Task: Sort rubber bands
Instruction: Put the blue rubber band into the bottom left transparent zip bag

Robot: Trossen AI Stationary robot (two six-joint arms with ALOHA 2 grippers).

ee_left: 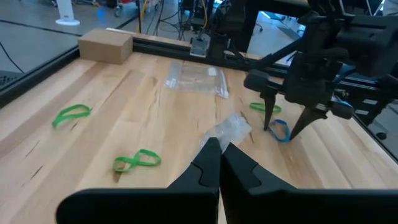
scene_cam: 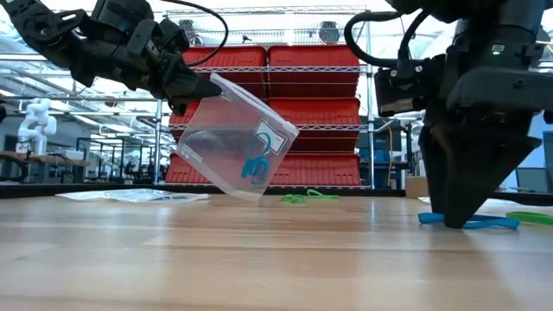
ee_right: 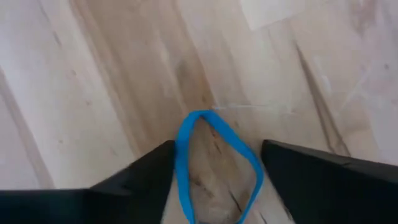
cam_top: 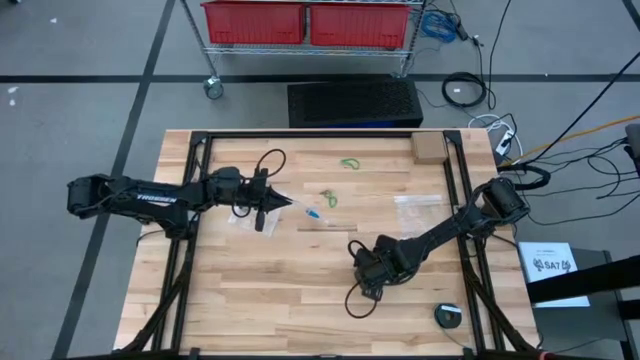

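My left gripper (ee_left: 219, 163) is shut on a clear plastic bag (scene_cam: 233, 138) held up over the middle of the table; blue rubber bands (scene_cam: 255, 164) lie in the bag's low end. My right gripper (ee_right: 214, 193) points down near the table's front right, open. Its two fingers stand on either side of a blue rubber band (ee_right: 181, 155) that lies flat on the wood. I cannot tell whether they touch it. Green rubber bands (cam_top: 348, 163) (cam_top: 330, 198) lie flat farther back. Another green band (scene_cam: 531, 218) lies by the right gripper. My left gripper pinches the clear bag's upper edge (scene_cam: 210, 86) between its two fingers. The fingers come from the table's left, nearly level. The bag hangs slanting down past the fingertips, its low end (scene_cam: 249, 194) close above the wood; whether that end touches the table I cannot tell.
A second clear bag (cam_top: 415, 203) lies flat at the right, behind the right gripper. A cardboard box (cam_top: 428, 148) stands at the far right corner. A small round object (cam_top: 448, 315) sits near the front right edge. A black cable (cam_top: 268, 160) loops above the left arm.
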